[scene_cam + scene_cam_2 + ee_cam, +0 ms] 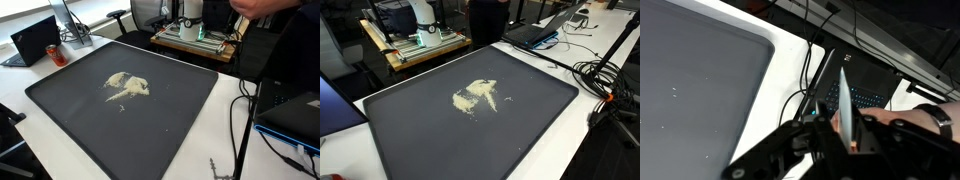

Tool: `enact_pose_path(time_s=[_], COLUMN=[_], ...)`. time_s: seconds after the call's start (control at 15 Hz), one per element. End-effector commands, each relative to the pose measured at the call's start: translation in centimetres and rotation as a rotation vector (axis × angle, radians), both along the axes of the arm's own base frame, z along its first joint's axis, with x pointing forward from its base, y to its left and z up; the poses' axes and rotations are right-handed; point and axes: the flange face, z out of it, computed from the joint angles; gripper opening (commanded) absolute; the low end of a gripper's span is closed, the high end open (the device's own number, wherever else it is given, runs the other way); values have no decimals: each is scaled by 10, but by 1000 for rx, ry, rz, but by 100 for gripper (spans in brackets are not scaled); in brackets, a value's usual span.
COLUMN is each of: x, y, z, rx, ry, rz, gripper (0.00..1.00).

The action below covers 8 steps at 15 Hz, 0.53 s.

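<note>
In the wrist view my gripper (845,138) has its dark fingers closing round a thin pale card (844,95) that stands on edge and points upward. A person's hand (912,124) is right beside the fingers, touching or nearly touching them. The gripper hangs over the white table edge, next to an open laptop (868,88). A large black mat (690,80) lies to the left. In both exterior views the mat (80,120) (420,140) carries a small pile of pale crumbs (127,87) (478,97) near its middle. The gripper itself does not show in them.
The robot base (190,25) (420,25) stands on a wooden stand behind the mat. Laptops sit at the table's sides (35,40) (295,110) (535,32). Black cables (605,75) (240,120) trail over the white table. A person's arm (270,10) reaches in at the top.
</note>
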Motion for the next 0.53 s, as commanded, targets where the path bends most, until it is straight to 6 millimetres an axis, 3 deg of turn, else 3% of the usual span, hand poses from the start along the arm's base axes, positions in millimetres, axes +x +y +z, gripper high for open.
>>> enact_pose_path(time_s=[0.0,0.47], x=[2,3], y=[0,-1], z=[5,5], rx=[25,40], ry=[14,21], rz=[16,5], gripper=[0,1])
